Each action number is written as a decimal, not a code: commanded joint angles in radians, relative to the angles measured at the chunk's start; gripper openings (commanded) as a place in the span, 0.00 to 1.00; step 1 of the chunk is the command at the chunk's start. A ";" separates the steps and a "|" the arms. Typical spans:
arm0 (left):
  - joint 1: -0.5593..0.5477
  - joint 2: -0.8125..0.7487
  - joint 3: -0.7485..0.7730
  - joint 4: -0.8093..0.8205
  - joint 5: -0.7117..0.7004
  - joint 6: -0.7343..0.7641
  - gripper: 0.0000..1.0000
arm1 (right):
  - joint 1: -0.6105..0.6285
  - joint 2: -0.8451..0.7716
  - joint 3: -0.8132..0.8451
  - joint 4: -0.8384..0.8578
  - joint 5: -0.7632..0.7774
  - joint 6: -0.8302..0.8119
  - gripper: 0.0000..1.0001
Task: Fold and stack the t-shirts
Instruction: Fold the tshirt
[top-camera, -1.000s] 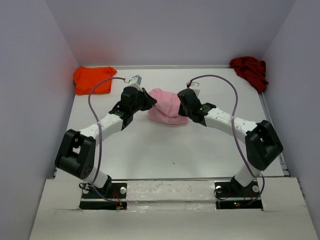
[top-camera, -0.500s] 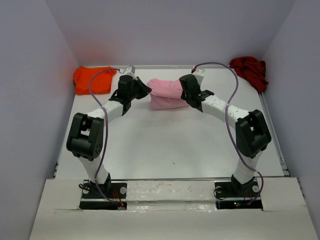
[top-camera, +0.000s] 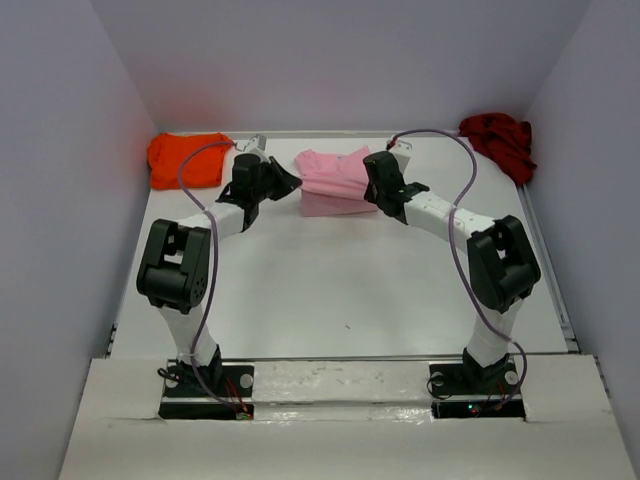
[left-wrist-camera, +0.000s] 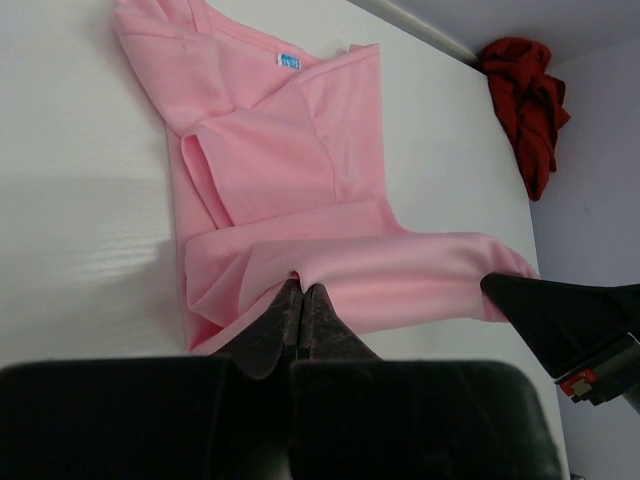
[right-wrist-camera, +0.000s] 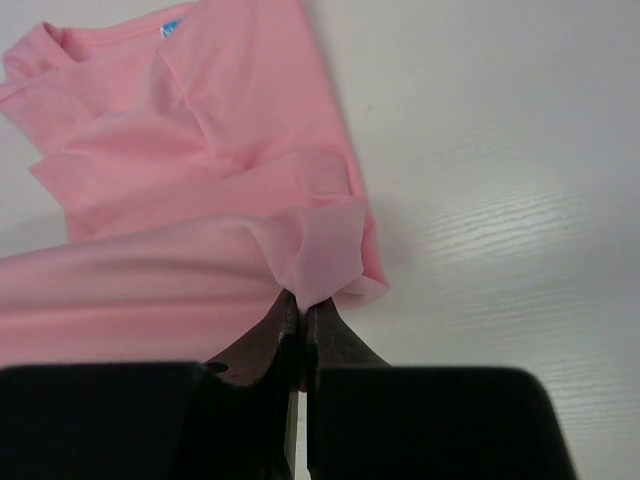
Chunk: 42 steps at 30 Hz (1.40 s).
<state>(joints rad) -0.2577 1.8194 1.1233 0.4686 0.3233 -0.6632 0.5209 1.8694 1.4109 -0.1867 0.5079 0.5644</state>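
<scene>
The light pink t-shirt (top-camera: 335, 182) lies partly folded at the back middle of the table, its near edge lifted between my two grippers. My left gripper (top-camera: 290, 185) is shut on the shirt's left side; in the left wrist view its jaws (left-wrist-camera: 301, 292) pinch a pink fold (left-wrist-camera: 330, 250). My right gripper (top-camera: 372, 190) is shut on the shirt's right side; in the right wrist view the jaws (right-wrist-camera: 298, 300) pinch a bunched pink corner (right-wrist-camera: 320, 250). The bright orange t-shirt (top-camera: 185, 158) lies at the back left. The dark red t-shirt (top-camera: 498, 140) lies crumpled at the back right, also seen in the left wrist view (left-wrist-camera: 525, 95).
White table (top-camera: 340, 290) enclosed by pale walls on the left, back and right. Both arm bases stand at the near edge. A purple cable loops over each arm.
Both grippers have carried the pink shirt toward the back of the table. The arms have stretched farther back.
</scene>
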 joint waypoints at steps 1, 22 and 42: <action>-0.018 -0.081 -0.072 0.077 -0.003 -0.013 0.00 | -0.021 -0.065 -0.079 0.013 -0.002 0.034 0.00; -0.399 -0.926 -0.739 -0.020 -0.248 -0.171 0.00 | 0.272 -0.749 -0.707 -0.149 -0.111 0.242 0.00; -0.445 -0.979 -0.691 -0.145 -0.544 -0.110 0.00 | 0.303 -0.477 -0.295 -0.175 0.096 0.083 0.00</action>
<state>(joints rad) -0.7132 0.7738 0.3618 0.2207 -0.1520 -0.8223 0.8261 1.2533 0.9722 -0.4274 0.5083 0.7338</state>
